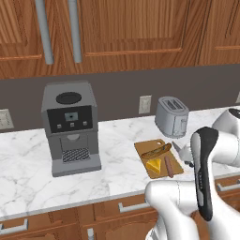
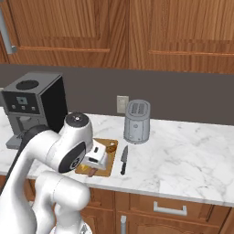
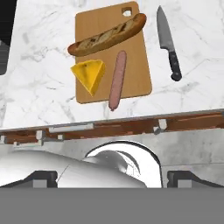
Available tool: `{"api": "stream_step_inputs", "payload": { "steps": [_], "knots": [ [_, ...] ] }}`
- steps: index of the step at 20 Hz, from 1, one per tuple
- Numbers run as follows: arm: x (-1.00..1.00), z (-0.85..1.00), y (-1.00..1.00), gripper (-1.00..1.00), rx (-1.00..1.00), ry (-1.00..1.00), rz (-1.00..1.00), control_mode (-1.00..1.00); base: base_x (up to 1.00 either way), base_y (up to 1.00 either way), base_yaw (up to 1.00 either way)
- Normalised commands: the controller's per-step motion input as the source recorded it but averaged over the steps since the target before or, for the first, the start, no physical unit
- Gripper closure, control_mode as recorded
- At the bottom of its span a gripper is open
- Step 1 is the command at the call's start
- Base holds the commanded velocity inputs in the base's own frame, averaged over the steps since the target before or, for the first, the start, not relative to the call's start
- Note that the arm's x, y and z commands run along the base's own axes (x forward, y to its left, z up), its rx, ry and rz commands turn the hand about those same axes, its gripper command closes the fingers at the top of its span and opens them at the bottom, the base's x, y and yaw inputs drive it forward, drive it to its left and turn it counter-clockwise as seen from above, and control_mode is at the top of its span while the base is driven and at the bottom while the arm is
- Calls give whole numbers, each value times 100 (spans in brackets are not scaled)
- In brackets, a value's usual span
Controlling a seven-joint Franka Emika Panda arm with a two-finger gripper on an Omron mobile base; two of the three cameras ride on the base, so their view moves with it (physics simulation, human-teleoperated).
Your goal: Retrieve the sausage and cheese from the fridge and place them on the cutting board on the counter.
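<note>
The cutting board [image 3: 135, 57] lies on the white marble counter [image 3: 39, 87] near its front edge. On it rest the yellow cheese [image 3: 89, 74] wedge and, beside it, the reddish-brown sausage [image 3: 117, 80], whose near end pokes just past the board's edge. Both also show in the left base view, cheese [image 1: 153, 165] and sausage [image 1: 168, 166] on the board [image 1: 161, 142]. My gripper [image 3: 113, 178] hangs above the board's front, open and empty, fingertips [image 3: 41, 177] wide apart; the hand [image 2: 97, 155] hides much of the board. The fridge is out of view.
A long golden baguette [image 3: 107, 36] lies across the board's far end. A black-handled knife [image 3: 168, 41] lies on the counter right of the board. A toaster [image 1: 171, 116] stands behind, a coffee machine [image 1: 70, 126] to the left. Wooden cabinets hang overhead.
</note>
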Motion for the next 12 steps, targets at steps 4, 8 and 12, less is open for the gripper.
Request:
{"api": "stream_step_inputs", "payload": {
  "steps": [4,8,12],
  "knots": [
    [-62,30,-3,-100,-4,-21,0,-100,0,0,0],
    [-69,25,-1,-100,-4,-23,0,-100,0,0,0],
    [-74,22,0,-100,-6,-22,0,-100,0,0,0]
  ]
}}
